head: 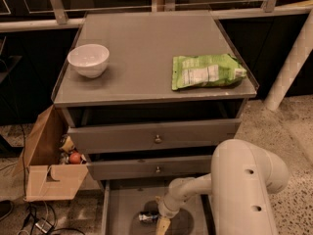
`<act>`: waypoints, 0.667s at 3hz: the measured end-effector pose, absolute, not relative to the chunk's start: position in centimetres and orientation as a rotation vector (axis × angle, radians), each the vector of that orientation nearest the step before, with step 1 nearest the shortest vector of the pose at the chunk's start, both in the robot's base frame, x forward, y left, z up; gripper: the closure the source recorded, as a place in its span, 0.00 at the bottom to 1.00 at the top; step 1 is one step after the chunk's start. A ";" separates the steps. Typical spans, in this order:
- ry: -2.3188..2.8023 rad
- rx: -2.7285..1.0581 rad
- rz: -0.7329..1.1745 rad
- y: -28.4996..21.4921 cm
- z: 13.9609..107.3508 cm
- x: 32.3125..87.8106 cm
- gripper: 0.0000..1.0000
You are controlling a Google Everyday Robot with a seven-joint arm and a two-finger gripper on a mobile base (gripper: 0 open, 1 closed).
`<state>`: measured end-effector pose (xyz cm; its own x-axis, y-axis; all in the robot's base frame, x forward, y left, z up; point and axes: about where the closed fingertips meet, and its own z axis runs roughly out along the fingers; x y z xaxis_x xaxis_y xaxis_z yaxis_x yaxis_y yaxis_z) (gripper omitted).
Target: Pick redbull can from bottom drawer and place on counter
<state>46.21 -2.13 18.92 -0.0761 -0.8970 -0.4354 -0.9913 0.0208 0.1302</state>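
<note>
The redbull can (pixel 146 217) lay on its side on the floor of the bottom drawer (pixel 122 208), which stood open under the two knobbed drawers (pixel 156 138). My fingers (pixel 162 223) hung low inside that drawer just beside the can's right end; whether they touched it I could not tell, but they were set fully open. My white arm (pixel 195 187) came down to them from the right, while the counter (pixel 142 43) above carried a white bowl (pixel 88 59) at its left and a green snack bag (pixel 205 71) at its right.
</note>
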 end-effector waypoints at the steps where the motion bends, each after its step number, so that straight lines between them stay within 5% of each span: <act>1: 2.086 -1.957 0.612 -2.2 17.0 46.4 0.00; 2: 2.111 -1.946 0.619 -2.8 15.6 46.6 0.00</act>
<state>46.56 -2.84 15.56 -0.1101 -0.8998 -0.4222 -0.9854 0.0431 0.1650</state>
